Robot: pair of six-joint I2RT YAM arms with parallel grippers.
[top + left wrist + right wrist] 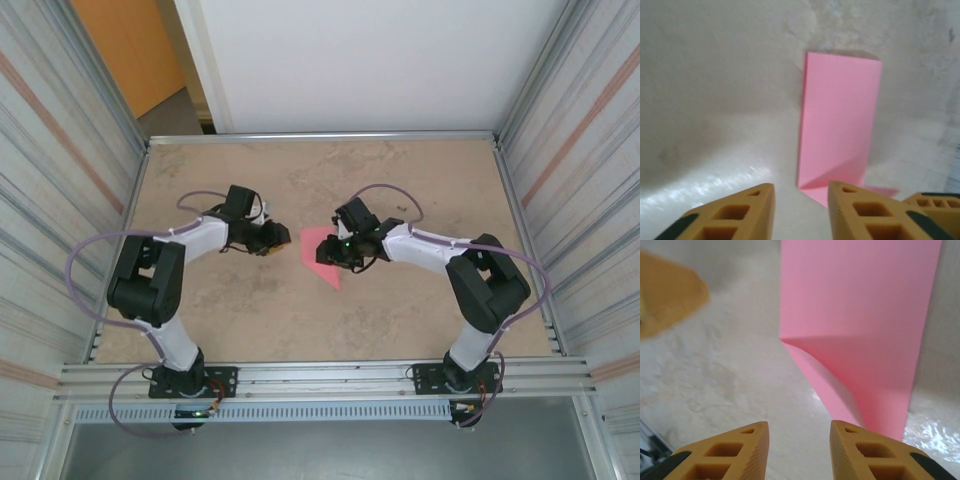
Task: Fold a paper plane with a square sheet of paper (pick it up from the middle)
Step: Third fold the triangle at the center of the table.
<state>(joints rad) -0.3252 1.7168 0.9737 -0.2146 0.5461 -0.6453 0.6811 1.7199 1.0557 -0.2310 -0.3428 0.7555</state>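
Paper sheet [320,254] — part-folded, one corner flap raised — lies loose near the middle of the tabletop [300,180] between the left gripper [800,192] and the right gripper [799,430], both with jaws parted and empty, so a brushing finger could skid it, or the crease could spring open.

- Square sheet of paper [837,120]: thin pink paper, matt and smooth.
- Tabletop [400,180]: mottled beige, stone-like surface with a slight sheen.
- Left end effector [801,197] and right end effector [799,435]: yellow-orange plastic, matt, finely ribbed.
- Side walls [60,150]: pale striped covering, matt.
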